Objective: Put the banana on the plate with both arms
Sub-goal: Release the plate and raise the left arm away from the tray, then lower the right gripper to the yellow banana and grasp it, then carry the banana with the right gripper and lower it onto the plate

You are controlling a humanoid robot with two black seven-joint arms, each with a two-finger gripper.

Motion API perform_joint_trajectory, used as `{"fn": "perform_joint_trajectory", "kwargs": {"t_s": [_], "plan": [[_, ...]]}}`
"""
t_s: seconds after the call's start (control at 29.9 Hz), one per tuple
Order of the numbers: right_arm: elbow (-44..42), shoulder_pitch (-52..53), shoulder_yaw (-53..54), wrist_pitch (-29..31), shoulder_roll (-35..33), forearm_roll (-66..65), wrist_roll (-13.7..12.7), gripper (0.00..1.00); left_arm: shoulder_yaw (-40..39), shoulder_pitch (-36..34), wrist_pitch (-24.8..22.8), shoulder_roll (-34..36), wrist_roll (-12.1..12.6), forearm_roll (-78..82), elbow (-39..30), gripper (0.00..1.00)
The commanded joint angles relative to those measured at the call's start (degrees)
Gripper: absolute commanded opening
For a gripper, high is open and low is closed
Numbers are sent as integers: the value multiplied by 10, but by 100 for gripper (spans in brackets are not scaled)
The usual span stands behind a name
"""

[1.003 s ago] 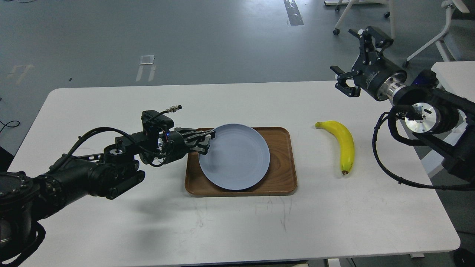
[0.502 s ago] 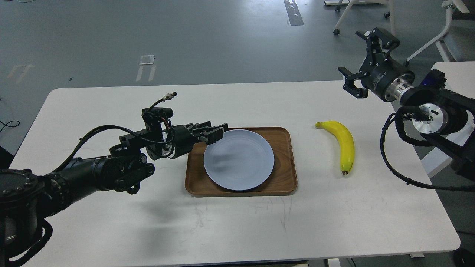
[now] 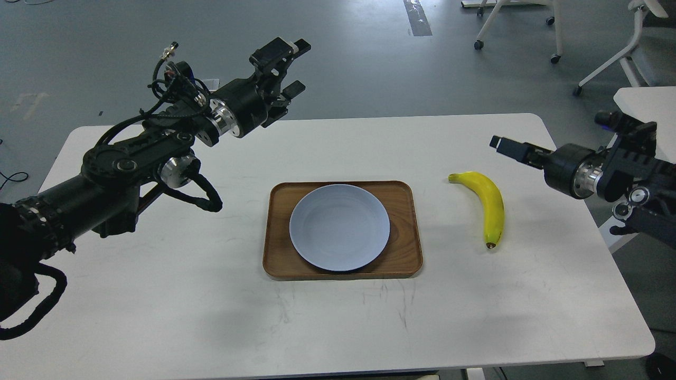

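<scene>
The pale blue-grey plate (image 3: 339, 227) lies flat inside a brown wooden tray (image 3: 406, 232) at the table's middle. The yellow banana (image 3: 490, 205) lies on the white table to the right of the tray, stem away from me, dark tip toward me. My left gripper (image 3: 292, 68) is raised high over the table's far edge, well above and left of the plate, open and empty. My right gripper (image 3: 508, 146) hovers just right of the banana's stem end, pointing left. It is seen side-on, so its two fingers cannot be told apart. It holds nothing.
The white table (image 3: 211, 295) ends at a far edge behind the tray. Office chairs (image 3: 623, 47) stand on the grey floor at the back right. A second white table (image 3: 644, 105) edge shows at the right.
My left gripper let go of the plate's left rim and rose up and back. The plate settled flat in the tray. My right gripper came down and turned toward the banana's stem end.
</scene>
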Motion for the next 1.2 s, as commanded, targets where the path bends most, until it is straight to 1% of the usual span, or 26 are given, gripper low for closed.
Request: {"fn": "perform_joint_trajectory", "kwargs": {"t_s": [0.0,0.07,0.1,0.17,0.27,0.33,0.43,0.47,0.5,0.53,0.6,0.64,0.67,0.7,0.74,0.77,0.84,0.87,0.9,0.94,1.0,1.1,1.14,1.17], "plan": [[-20,-1,-45,-16,5,-12,0,96,-23,10,-4,2,33,-28,0,98],[-42,-1,-65,-23,24,-26,0,94,-28,16,-4,5,40,-31,0,98],[-58,-3,-74,-31,47,-34,0,94,-28,18,-3,6,41,-31,0,98],[-86,-4,-81,-49,72,-35,0,94,-29,21,-2,9,40,-32,0,98],[-114,-4,-90,-61,94,-35,0,93,-29,22,-1,16,40,-32,3,98],[-117,-4,-91,-62,104,-34,-1,91,-29,24,-2,22,39,-32,4,98],[-121,-4,-93,-64,112,-34,-4,86,-29,25,-3,28,39,-31,3,98],[-125,-5,-95,-64,117,-34,-9,82,-29,25,-3,30,39,-31,3,98],[-128,-9,-100,-64,124,-34,-11,74,-28,25,-3,30,39,-31,4,98],[-128,-11,-104,-64,128,-34,-11,71,-28,25,-2,30,39,-31,4,98],[-129,-9,-121,-66,134,-34,-12,67,-28,25,-2,30,37,-31,4,98],[-129,-9,-121,-66,134,-34,-12,67,-28,25,-2,30,37,-31,4,98],[-129,-10,-122,-66,136,-35,-12,62,-28,27,-1,30,37,-31,4,98],[-130,-10,-123,-66,138,-35,-13,59,-28,30,-2,30,37,-31,4,98],[-130,-10,-123,-66,140,-35,-13,52,-27,34,-1,30,37,-31,5,98],[-130,-11,-124,-68,141,-35,-13,42,-27,36,-1,30,37,-31,5,98],[-131,-11,-124,-75,141,-34,-14,29,-27,36,-1,31,37,-31,6,98],[-130,-10,-124,-88,141,-35,-14,19,-27,37,-1,31,36,-31,6,98],[-129,-9,-124,-93,141,-34,-14,17,-27,36,-1,32,36,-31,6,98],[-127,-5,-122,-101,142,-33,-13,12,-27,37,-1,36,36,-30,6,98],[-117,6,-116,-105,145,-27,-12,10,-26,37,-1,38,35,-30,6,98],[-76,46,-115,-105,145,-24,-6,9,-27,37,-1,38,35,-30,6,98],[-50,64,-115,-103,146,-24,-3,9,-27,37,-1,38,35,-30,6,98],[-30,79,-116,-101,150,-24,9,9,-27,37,0,38,35,-30,5,98]]}}
